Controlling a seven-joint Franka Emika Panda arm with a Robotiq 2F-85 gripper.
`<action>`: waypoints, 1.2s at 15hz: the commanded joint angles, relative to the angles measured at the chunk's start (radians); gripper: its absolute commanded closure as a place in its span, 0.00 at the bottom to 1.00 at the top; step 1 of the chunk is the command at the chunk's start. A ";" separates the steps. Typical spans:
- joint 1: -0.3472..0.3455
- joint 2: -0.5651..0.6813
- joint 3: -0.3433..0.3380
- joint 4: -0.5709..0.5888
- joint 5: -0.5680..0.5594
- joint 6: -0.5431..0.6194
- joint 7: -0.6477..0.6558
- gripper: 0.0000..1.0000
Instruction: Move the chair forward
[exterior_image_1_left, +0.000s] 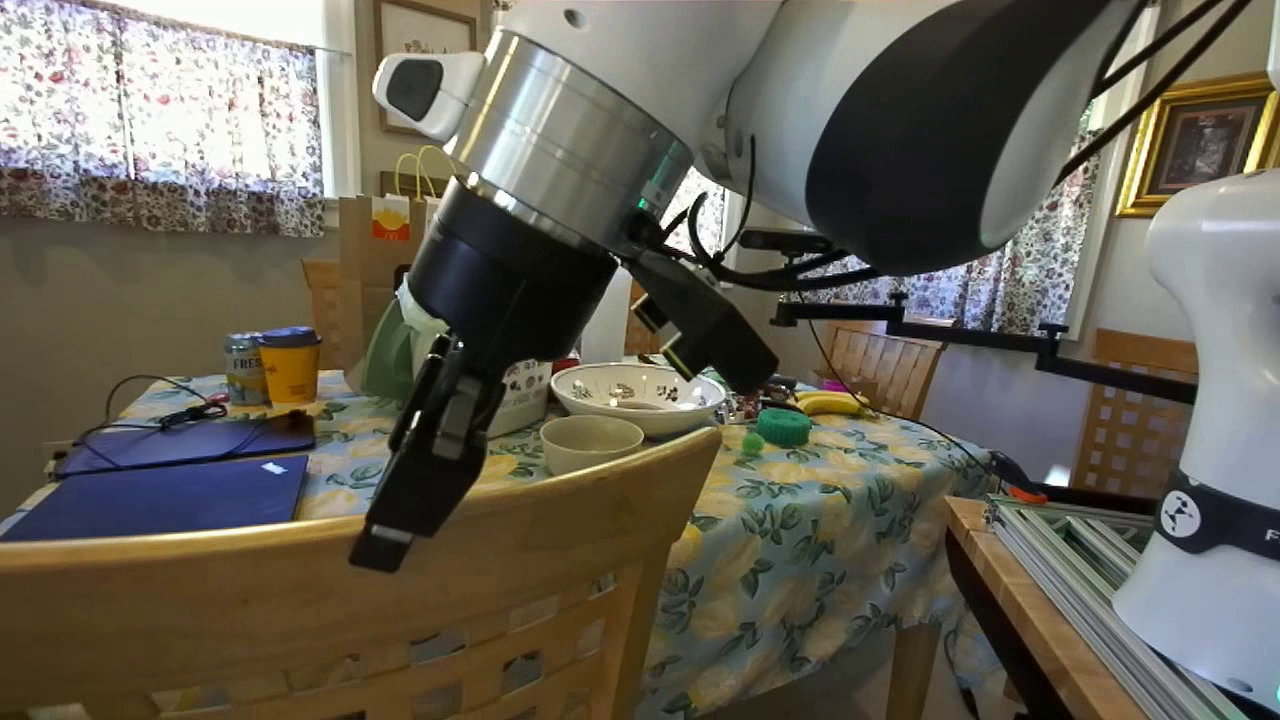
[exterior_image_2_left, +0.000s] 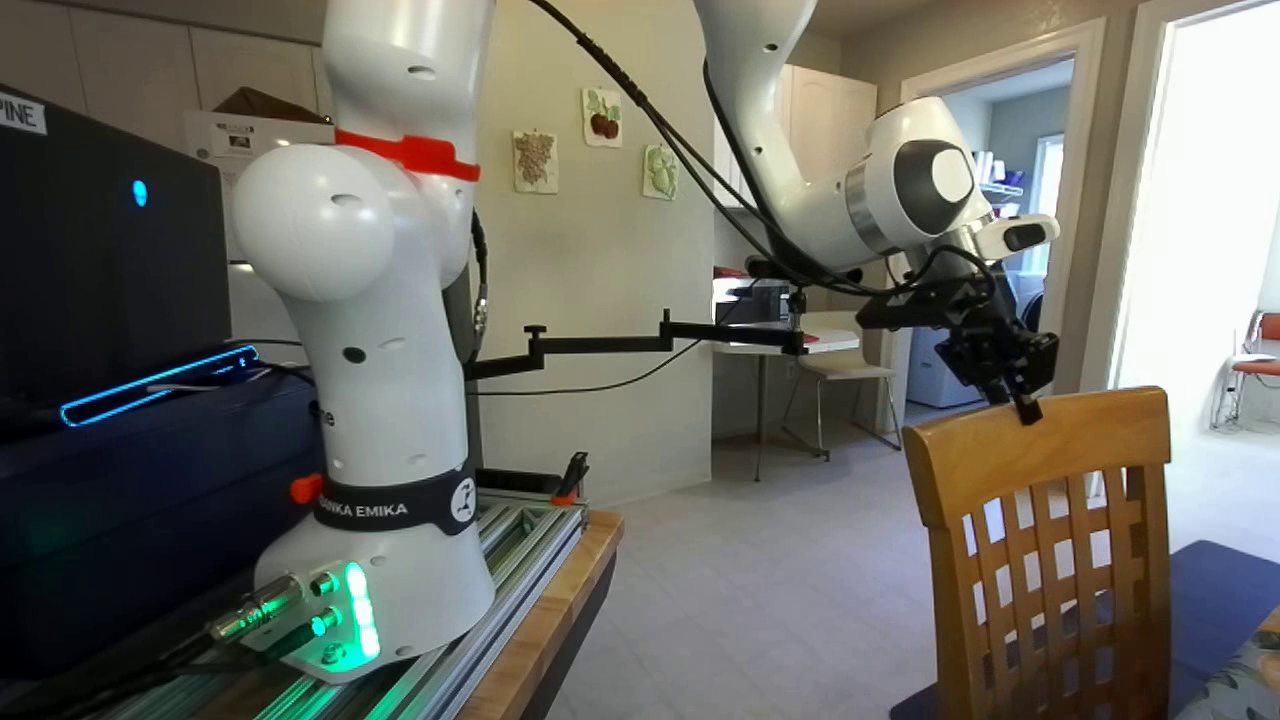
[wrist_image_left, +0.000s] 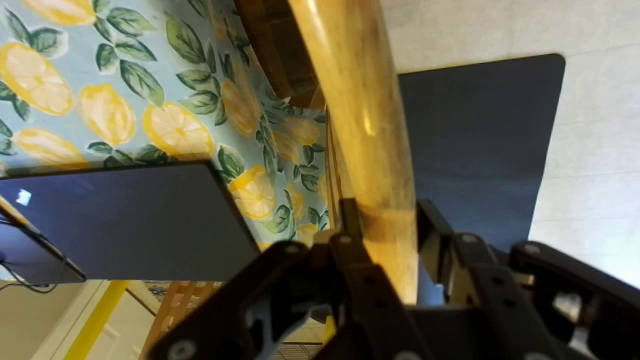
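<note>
Bright daylight shines through the flowered curtains (exterior_image_1_left: 220, 140), and a doorway (exterior_image_2_left: 1200, 230) glares white. In the wrist view, the wooden chair (wrist_image_left: 372, 145) has shiny spots and the gripper (wrist_image_left: 388, 215) looks blurry.

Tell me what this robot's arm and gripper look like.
The arm is white and rounded, with black cables, a silver collar, a red band and a black band whose white letters include "EMIKA". Green lights glow low on it. The gripper is mostly black, with angular, jointed fingers.
</note>
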 joint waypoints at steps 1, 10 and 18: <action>0.012 0.043 -0.072 0.075 -0.076 -0.019 0.084 0.92; 0.047 0.085 -0.142 0.147 -0.092 -0.021 0.147 0.92; 0.067 0.113 -0.181 0.178 -0.078 -0.031 0.158 0.42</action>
